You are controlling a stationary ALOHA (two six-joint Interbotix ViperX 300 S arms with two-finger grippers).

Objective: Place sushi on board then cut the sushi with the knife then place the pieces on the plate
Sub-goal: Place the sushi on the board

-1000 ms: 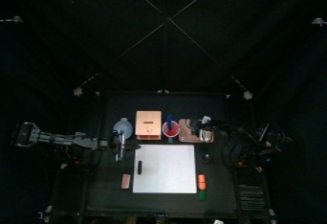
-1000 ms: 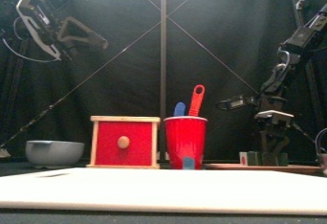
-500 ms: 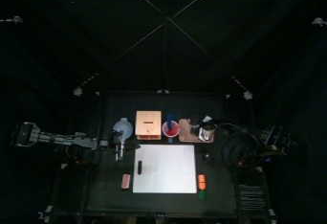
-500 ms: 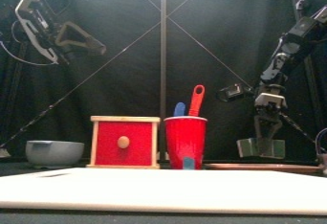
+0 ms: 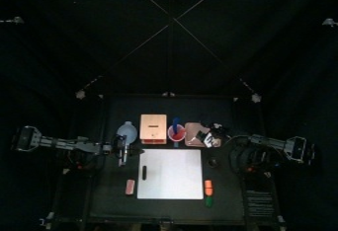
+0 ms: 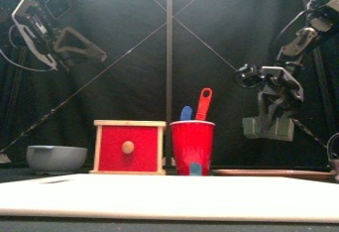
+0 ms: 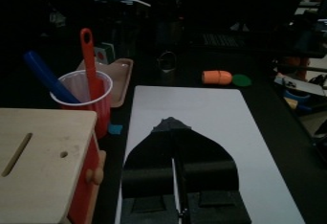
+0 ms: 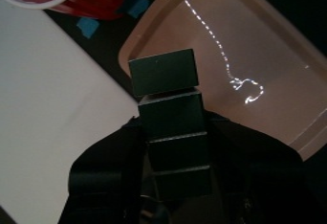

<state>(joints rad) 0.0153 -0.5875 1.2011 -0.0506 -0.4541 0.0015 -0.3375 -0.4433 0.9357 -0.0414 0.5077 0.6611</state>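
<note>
The sushi (image 8: 166, 75) is off the tray (image 8: 274, 36) now. A second ago the right gripper (image 6: 271, 122) was down low at the right of the front view, at tray level. It has since climbed to mid-height there, jaws clamped on the roll's sides with the roll hanging below them. So the pick-up looks done. The carry over to the board (image 5: 172, 174), in the lower middle of the top view, is what I'd expect next. No cutting has begun. The left gripper (image 7: 174, 130) hangs by the board's left edge, jaws together on nothing, as far as that dark view lets me say.

Counting:
- one roll, of several blocks
- one board
- one tray
- one cup (image 6: 192, 147) holding two knives, a blue knife (image 6: 187, 113) and a red knife (image 6: 204, 102)
- one box (image 6: 130, 147)
- one bowl (image 6: 56, 158)
- two small toys (image 5: 208, 187), a pink one left of the board and an orange and green one right of it
</note>
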